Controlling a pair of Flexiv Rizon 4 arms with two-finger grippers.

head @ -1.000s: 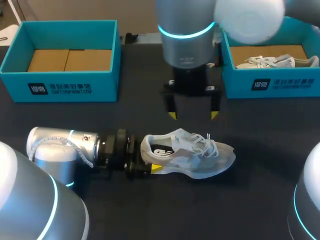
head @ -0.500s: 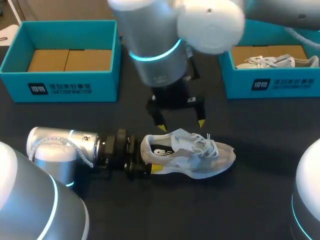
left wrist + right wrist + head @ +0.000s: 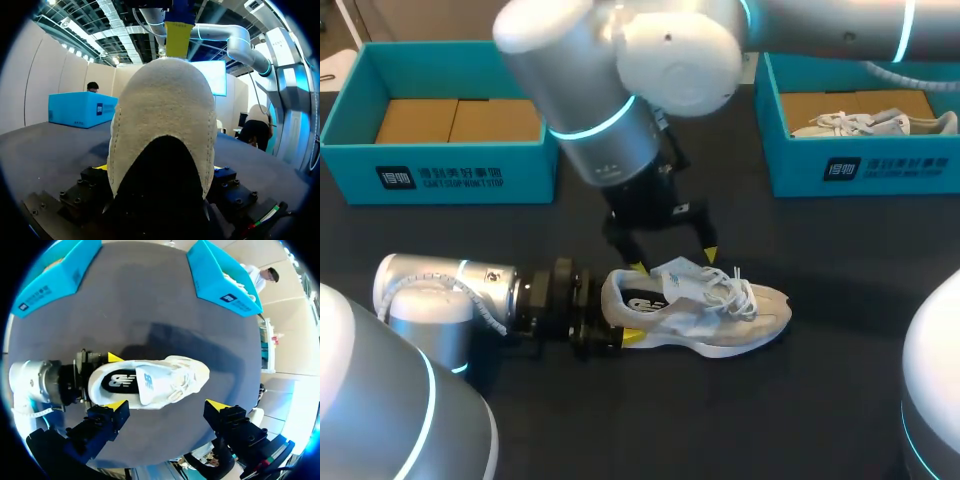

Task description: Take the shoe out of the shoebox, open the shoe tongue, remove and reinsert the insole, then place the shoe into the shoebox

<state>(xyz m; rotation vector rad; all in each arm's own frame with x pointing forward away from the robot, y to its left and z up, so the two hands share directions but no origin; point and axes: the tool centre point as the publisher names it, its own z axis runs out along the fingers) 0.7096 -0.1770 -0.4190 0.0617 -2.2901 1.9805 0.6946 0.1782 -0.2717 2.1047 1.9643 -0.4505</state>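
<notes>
Right arm over shoe, shoeboxes behind

Even overhead light, soft shadow beside the shoe, sheen on the right arm.

**Arm and gripper status**

My left arm lies low and horizontal, coming in from the left. My left gripper is clamped on the heel of the shoe from both sides. My right arm comes in from the right, past the middle, wrist pointing down. My right gripper is spread wide and holds nothing.
</notes>
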